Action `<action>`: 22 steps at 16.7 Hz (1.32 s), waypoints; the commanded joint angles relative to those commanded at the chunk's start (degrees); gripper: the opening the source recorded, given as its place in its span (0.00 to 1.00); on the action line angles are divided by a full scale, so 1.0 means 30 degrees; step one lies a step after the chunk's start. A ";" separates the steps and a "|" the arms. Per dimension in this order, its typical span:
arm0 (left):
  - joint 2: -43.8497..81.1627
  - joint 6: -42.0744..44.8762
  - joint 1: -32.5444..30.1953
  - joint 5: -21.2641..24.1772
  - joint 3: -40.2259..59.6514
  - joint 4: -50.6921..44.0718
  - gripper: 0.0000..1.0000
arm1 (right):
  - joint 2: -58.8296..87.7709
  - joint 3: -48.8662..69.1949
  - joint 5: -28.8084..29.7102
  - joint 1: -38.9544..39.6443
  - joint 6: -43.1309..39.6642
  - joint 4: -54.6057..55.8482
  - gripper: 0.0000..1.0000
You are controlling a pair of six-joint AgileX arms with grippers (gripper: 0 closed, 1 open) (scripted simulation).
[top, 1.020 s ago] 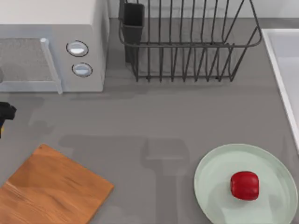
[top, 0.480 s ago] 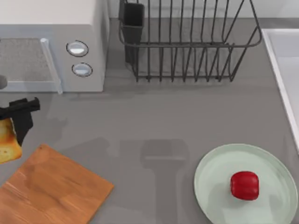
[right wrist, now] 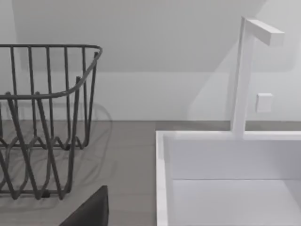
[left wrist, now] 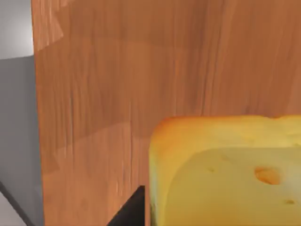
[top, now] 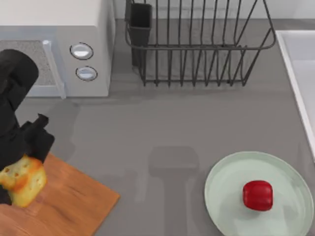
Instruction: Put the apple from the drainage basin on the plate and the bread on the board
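My left gripper (top: 25, 168) hangs over the left part of the orange-brown board (top: 74, 199), shut on the bread (top: 20, 183), a golden cube with a toasted top. In the left wrist view the bread (left wrist: 225, 174) sits close above the board's grain (left wrist: 117, 94), with a black finger (left wrist: 130, 212) beside it. Whether the bread touches the board I cannot tell. The red apple (top: 257, 195) lies on the pale green plate (top: 221, 191) at the front right. A dark finger edge (right wrist: 89, 212) of the right gripper shows in the right wrist view.
A microwave (top: 59, 44) stands at the back left, just behind my left arm. A black wire dish rack (top: 197, 46) fills the back middle. The white drainage basin (top: 300, 73) with its faucet (right wrist: 244, 70) runs along the right edge. Bare grey counter lies between board and plate.
My left arm has come in from the left edge with the bread, moving right and toward the front until it is over the board. The apple and plate have not moved.
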 joint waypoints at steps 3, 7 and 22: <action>-0.0943 -0.5395 -0.1094 0.0019 -0.1015 0.0475 0.00 | 0.0000 0.0000 0.0000 0.0000 0.0000 0.0000 1.00; -0.2279 -0.9976 -0.2098 -0.0021 -0.2064 0.1278 0.00 | 0.0000 0.0000 0.0000 0.0000 0.0000 0.0000 1.00; -0.2121 -1.1296 -0.2356 -0.0075 -0.3470 0.3280 0.00 | 0.0000 0.0000 0.0000 0.0000 0.0000 0.0000 1.00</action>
